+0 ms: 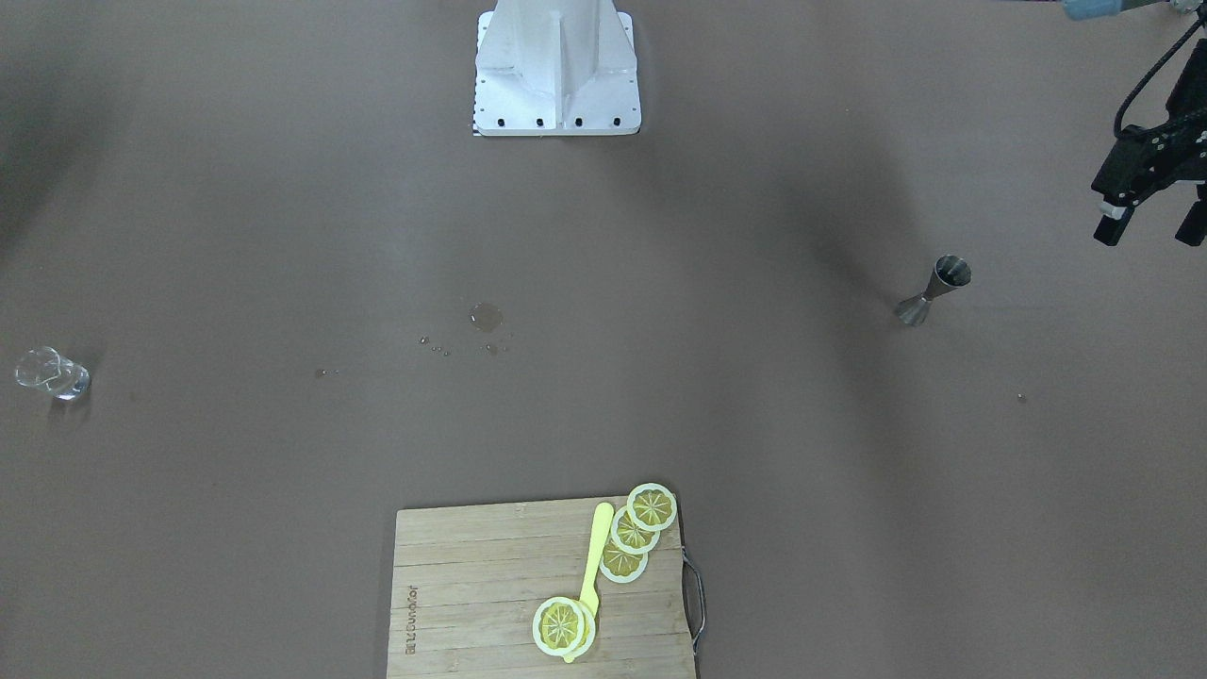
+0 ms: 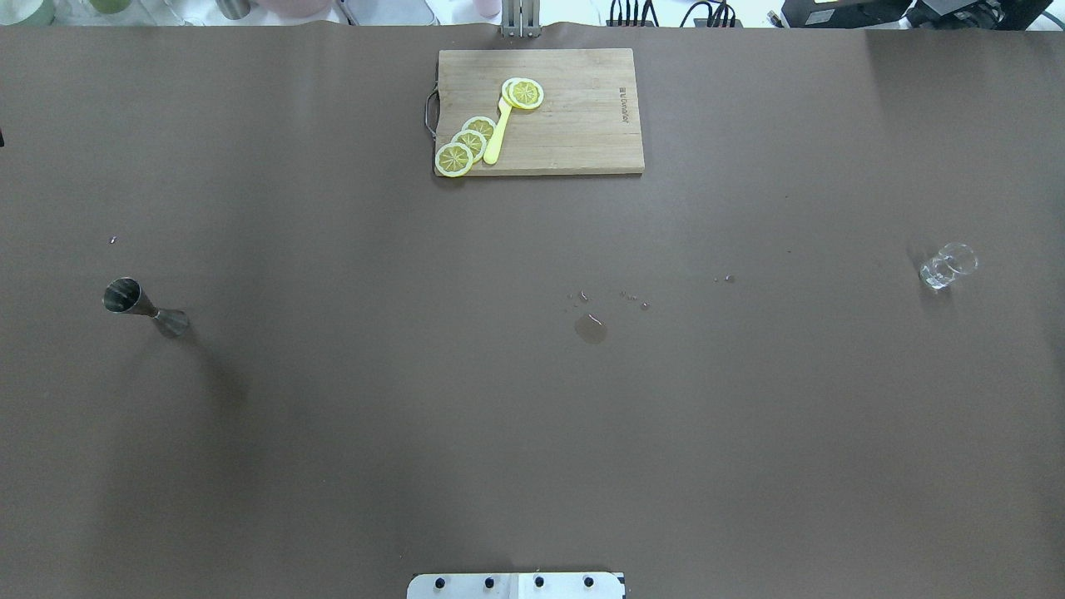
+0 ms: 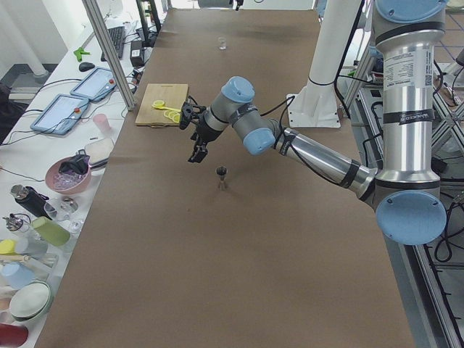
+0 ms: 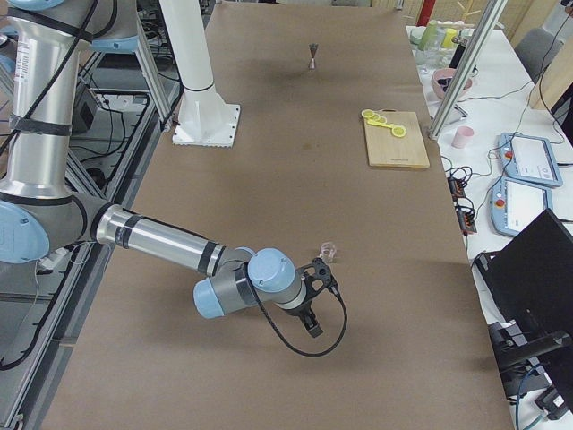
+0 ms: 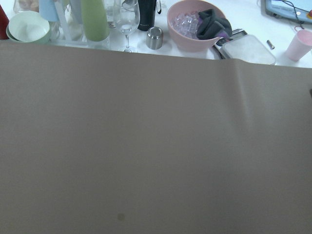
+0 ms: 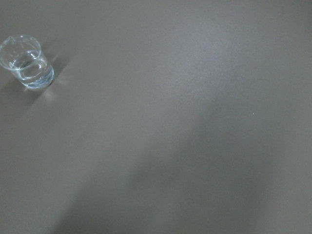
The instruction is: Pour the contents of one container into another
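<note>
Left tool hovering near jigger, fingers apart, gripping nothing. Right tool hanging near glass cup; apart or together, cannot tell. Jigger standing upright on surface, well apart from cup. Risks: finger clipping narrow-waisted jigger, tipping it; long carry slopping contents.

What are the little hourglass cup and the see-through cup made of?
The jigger looks like metal, maybe steel: dull grey with a soft shine. The cup looks like clear glass: you see the table through it, and its thick base glints.
</note>
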Motion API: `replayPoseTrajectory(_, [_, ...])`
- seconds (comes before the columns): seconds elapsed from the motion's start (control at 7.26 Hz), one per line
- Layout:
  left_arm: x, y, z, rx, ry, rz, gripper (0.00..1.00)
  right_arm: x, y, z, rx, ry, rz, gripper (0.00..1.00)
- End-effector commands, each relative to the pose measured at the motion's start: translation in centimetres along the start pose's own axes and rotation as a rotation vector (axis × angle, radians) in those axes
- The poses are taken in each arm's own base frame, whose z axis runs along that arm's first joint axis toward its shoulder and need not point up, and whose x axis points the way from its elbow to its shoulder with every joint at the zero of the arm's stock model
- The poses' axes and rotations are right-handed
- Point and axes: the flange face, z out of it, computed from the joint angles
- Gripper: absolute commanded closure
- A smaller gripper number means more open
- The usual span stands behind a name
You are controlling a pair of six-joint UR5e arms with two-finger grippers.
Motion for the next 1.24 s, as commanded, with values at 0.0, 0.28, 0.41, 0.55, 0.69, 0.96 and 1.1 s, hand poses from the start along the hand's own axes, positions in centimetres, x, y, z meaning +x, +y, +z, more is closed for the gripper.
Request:
replayPoseTrajectory(0.0, [0.2, 3.1, 0.5, 0.122, 0.015, 0.059, 0.03, -0.3, 1.8, 1.5, 0.053, -0.057, -0.053, 0.01])
replayPoseTrajectory(0.28, [0.9, 6.6, 1.3, 0.237, 0.013, 0.124, 0.03, -1.4, -4.6, 2.5, 0.093, -0.170, -0.056, 0.02])
replayPoseTrajectory(0.41, [1.1, 7.2, 1.6, 0.266, 0.009, 0.135, 0.03, -2.8, -7.4, 3.9, 0.085, -0.211, -0.023, 0.02])
replayPoseTrajectory(0.55, [1.5, 7.7, 1.5, 0.297, 0.025, 0.144, 0.03, -3.7, -10.5, 4.6, 0.092, -0.229, -0.039, 0.01])
replayPoseTrajectory(0.69, [1.8, 8.8, 1.7, 0.330, 0.035, 0.157, 0.03, -4.8, -11.6, 5.2, 0.091, -0.243, 0.001, 0.00])
replayPoseTrajectory(0.96, [1.9, 10.9, 3.2, 0.385, 0.052, 0.172, 0.05, -8.3, -12.5, 7.0, 0.160, -0.230, 0.056, 0.00])
replayPoseTrajectory(1.1, [1.5, 12.9, 5.0, 0.440, 0.063, 0.179, 0.05, -9.5, -12.7, 7.4, 0.175, -0.251, 0.028, 0.00])
